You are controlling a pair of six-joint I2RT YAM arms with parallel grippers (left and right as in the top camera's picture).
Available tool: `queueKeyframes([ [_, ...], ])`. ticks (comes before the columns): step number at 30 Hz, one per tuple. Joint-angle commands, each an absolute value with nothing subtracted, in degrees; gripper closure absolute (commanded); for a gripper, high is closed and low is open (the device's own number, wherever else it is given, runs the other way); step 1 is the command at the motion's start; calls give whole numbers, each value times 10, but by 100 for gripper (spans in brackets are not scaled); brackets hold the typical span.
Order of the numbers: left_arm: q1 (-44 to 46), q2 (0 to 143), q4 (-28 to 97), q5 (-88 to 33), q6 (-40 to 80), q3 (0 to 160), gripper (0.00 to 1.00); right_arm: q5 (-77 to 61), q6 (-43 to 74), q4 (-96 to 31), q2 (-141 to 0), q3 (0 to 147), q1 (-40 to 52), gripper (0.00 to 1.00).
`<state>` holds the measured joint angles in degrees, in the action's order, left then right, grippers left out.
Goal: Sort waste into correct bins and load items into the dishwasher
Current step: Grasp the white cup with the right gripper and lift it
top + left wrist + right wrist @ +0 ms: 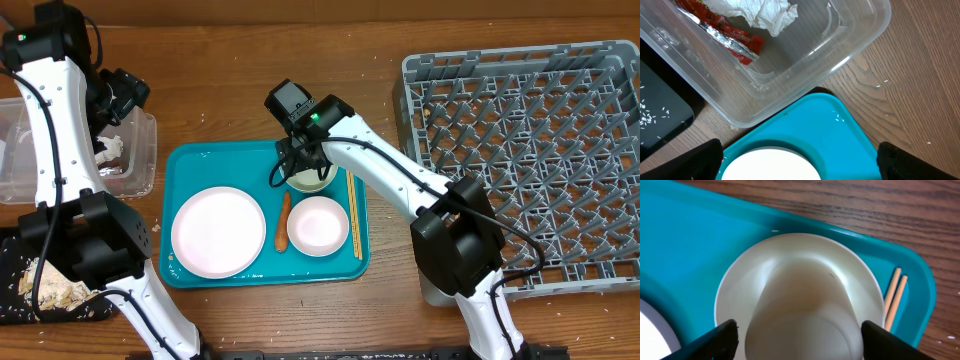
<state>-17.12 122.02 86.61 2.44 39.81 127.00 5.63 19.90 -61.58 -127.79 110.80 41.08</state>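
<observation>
Waste scraps of pale rice [55,292] lie on the black tray [12,262] at the near left corner of the worktop [230,90]. Beside it, the teal tray [190,160] carries the large plate [218,231], the carrot [284,220], one bowl [318,225] and the chopsticks [353,215], in that order from left to right. Behind that bowl, a second bowl [790,250] holds the cup [800,295], which stands upside down inside it. The right claw [799,332] sits over the cup with one finger on each side, set wide; whether the pads touch the cup wall cannot be told. Farther left, the clear tub [855,30] contains the crumpled napkin [765,12] and the red wrapper [725,35]. The left claw [122,95] hangs above the tub's right end, fully wide and empty. The grey dish rack [520,150] occupies the right side of the worktop, reaching the far edge.
</observation>
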Motion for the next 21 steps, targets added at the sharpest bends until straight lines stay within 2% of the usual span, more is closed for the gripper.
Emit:
queueKeyframes([
  [1, -172, 1212, 865, 36, 385, 1268, 0, 68, 202, -621, -1280, 1115, 410, 27],
  [9, -172, 1212, 865, 36, 385, 1268, 0, 68, 202, -660, -1279, 1154, 408, 36],
  [13, -172, 1212, 865, 36, 385, 1268, 0, 65, 202, -681, -1279, 1197, 408, 46],
  [21, -172, 1212, 865, 36, 385, 1268, 0, 84, 202, -743, -1264, 1328, 383, 51],
])
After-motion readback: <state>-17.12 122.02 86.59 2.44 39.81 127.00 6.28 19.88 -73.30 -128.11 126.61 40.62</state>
